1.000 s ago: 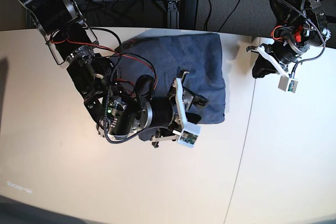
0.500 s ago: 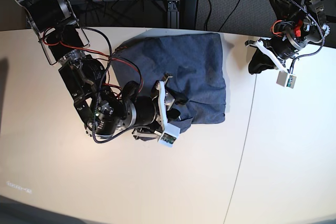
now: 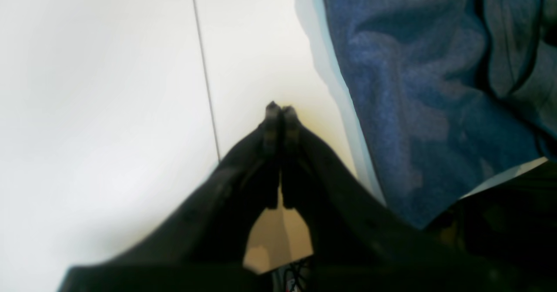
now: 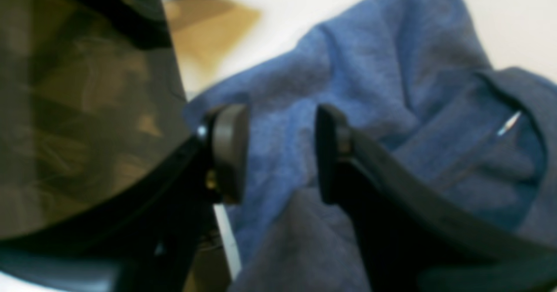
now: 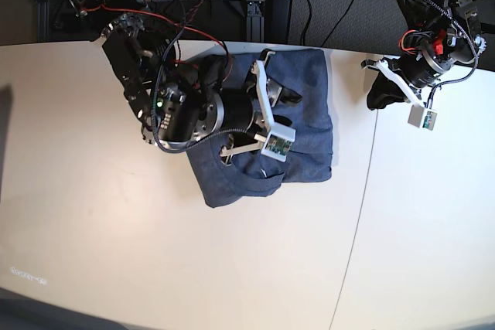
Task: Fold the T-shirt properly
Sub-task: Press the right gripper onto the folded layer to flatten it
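A heathered slate-blue cotton T-shirt [image 5: 263, 125] lies folded into a rough rectangle on the white desk [image 5: 116, 268], near the desk's far edge and about midway along it; one lower corner juts out toward the near edge. The right end effector [image 5: 290, 110] hovers over the shirt, its jaws apart with nothing between them (the right wrist view shows only rumpled blue cloth [image 4: 370, 122] beneath the gap). The left end effector [image 3: 279, 109] sits near the desk's far right corner, off the shirt, its black fingertips pressed together and empty. A thin seam [image 3: 205, 70] in the desk runs just beside it.
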You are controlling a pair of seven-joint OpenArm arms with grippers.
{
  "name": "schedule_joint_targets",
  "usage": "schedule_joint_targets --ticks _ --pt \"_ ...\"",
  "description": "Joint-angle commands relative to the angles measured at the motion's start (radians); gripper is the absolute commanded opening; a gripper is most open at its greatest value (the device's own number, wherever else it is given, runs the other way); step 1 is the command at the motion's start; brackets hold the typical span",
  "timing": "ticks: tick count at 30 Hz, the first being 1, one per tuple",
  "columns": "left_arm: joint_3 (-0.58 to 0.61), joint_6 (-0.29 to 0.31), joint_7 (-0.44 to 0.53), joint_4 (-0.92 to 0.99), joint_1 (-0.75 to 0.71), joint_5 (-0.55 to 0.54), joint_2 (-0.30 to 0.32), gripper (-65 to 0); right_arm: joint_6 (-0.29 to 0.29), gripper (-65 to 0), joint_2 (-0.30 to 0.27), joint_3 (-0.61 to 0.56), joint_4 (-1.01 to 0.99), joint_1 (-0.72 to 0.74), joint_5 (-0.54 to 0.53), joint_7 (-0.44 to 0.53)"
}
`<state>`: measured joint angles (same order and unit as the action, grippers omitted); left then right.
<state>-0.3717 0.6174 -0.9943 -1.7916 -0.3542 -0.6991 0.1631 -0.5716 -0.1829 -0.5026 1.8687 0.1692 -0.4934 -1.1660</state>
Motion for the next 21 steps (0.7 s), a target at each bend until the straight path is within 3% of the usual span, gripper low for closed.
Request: schedule_joint_targets --ticks 1,10,16,21 --pt "-0.003 0.039 0.022 -0.018 0.005 -0.014 0.006 -65.0 0.008 -38.7 0.003 0.005 0.035 -0.002 0.029 0.013" --pt "0.003 0.039 0.026 -0.018 0.006 -0.018 0.006 -65.0 0.145 -38.7 -0.040 -0.063 0.058 -0.059 0.362 0.092" --pt "0.036 0.039 0.025 -0.018 0.005 -0.017 0.006 -65.0 0.186 -38.7 -0.041 -0.080 0.058 -0.060 0.412 0.104" --pt "0.045 0.039 0.025 -0.018 0.005 -0.014 0.006 -65.0 0.262 -38.7 -0.041 -0.080 0.055 -0.061 0.496 0.124"
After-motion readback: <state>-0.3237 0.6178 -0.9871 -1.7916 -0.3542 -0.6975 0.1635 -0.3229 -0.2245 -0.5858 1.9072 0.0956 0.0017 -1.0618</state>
